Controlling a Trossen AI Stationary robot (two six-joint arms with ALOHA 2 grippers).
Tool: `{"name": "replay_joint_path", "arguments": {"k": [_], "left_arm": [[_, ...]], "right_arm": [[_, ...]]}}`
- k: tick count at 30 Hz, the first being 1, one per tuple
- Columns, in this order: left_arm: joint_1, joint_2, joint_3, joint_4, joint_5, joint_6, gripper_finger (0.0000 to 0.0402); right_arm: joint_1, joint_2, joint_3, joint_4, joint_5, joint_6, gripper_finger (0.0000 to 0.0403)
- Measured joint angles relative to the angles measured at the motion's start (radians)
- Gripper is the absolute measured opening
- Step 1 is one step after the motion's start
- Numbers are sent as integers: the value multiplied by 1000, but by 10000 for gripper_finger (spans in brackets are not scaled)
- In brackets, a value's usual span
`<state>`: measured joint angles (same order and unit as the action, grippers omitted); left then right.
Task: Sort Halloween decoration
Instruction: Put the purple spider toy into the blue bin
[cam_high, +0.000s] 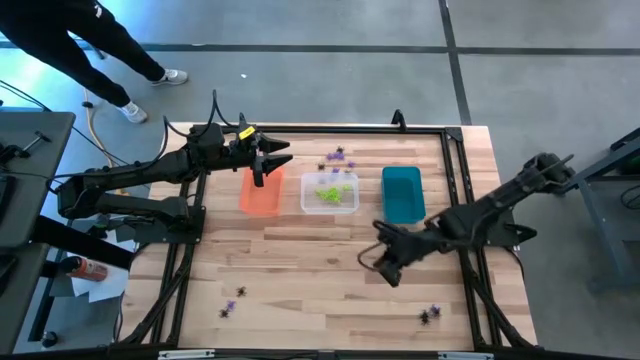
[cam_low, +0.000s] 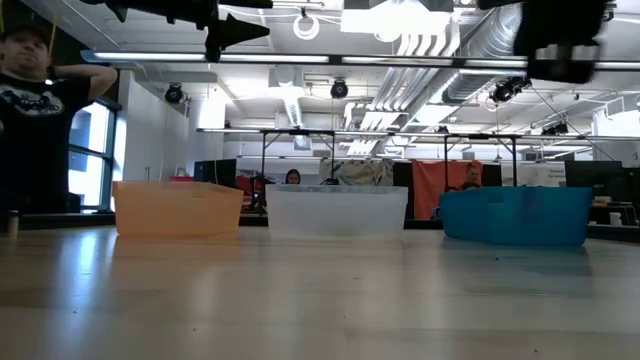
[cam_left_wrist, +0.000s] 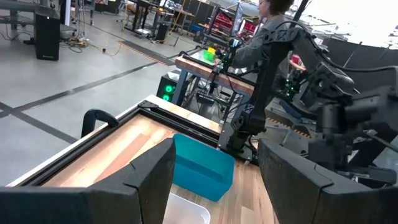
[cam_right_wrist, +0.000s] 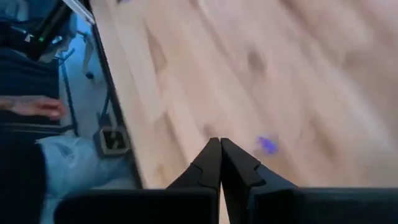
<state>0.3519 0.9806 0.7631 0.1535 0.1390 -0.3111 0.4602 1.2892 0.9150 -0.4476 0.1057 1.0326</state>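
Tiny spidery decorations lie scattered on the wooden table: a purple and black cluster (cam_high: 338, 155) behind the clear bin, a few (cam_high: 232, 305) near the front left, and a few (cam_high: 430, 314) near the front right. Lime green ones (cam_high: 330, 192) lie inside the clear bin. My left gripper (cam_high: 265, 162) hangs open and level above the orange bin (cam_high: 261, 192). My right gripper (cam_high: 385, 268) is shut, raised over the table in front of the teal bin (cam_high: 402, 193) and slanting down. In the right wrist view its fingertips (cam_right_wrist: 219, 142) meet with nothing visible between them. A purple trinket (cam_right_wrist: 267, 144) lies blurred on the wood below.
The orange (cam_low: 178, 208), clear (cam_low: 335, 210) and teal (cam_low: 515, 215) bins stand in a row across the far half of the table. A black frame rail (cam_high: 455, 180) runs along the table's sides. A person stands beyond the far left corner (cam_high: 110, 45), and a hand (cam_right_wrist: 34, 107) shows off the table's edge.
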Motion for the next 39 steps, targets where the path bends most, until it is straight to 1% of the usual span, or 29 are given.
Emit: {"name": "replay_joint_path", "arguments": {"k": [4, 5, 7, 9, 12, 15, 17, 19, 21, 23, 27, 29, 31, 34, 39], "left_arm": [[0, 0, 0, 0, 0, 0, 216], [0, 0, 0, 0, 0, 0, 216], [0, 0, 0, 0, 0, 0, 216], [0, 0, 0, 0, 0, 0, 216], [0, 0, 0, 0, 0, 0, 216], [0, 1, 0, -1, 0, 0, 216], [0, 1, 0, -1, 0, 0, 216], [0, 1, 0, -1, 0, 0, 216], [0, 1, 0, -1, 0, 0, 216], [0, 1, 0, 0, 0, 0, 216], [0, 1, 0, -1, 0, 0, 216], [0, 1, 0, -2, 0, 0, 216], [0, 1, 0, 0, 0, 0, 216], [0, 1, 0, 0, 0, 0, 216], [0, 1, 0, -1, 0, 0, 216]], "right_arm": [[-142, -1, 0, 16, -7, -270, 0], [-182, -4, 0, 13, -29, -337, 0], [-261, -13, 0, 10, -108, -458, 0], [-332, -22, 0, -11, -186, -514, 0], [-398, -19, -4, -36, -284, -507, 0], [-415, 9, -7, 9, -414, -594, 0], [-408, 52, 12, 3, -461, -675, 4], [-391, 107, 40, -7, -466, -745, 19], [-364, 177, 82, -11, -464, -798, 46], [-328, 246, 132, -21, -437, -849, 84], [-269, 372, 211, -53, -333, -950, 165], [-247, 424, 237, -51, -325, -991, 199], [-226, 469, 253, -52, -325, -1046, 225], [-194, 538, 271, -47, -298, -1098, 244], [-168, 624, 296, -30, -216, -1073, 247]]}}
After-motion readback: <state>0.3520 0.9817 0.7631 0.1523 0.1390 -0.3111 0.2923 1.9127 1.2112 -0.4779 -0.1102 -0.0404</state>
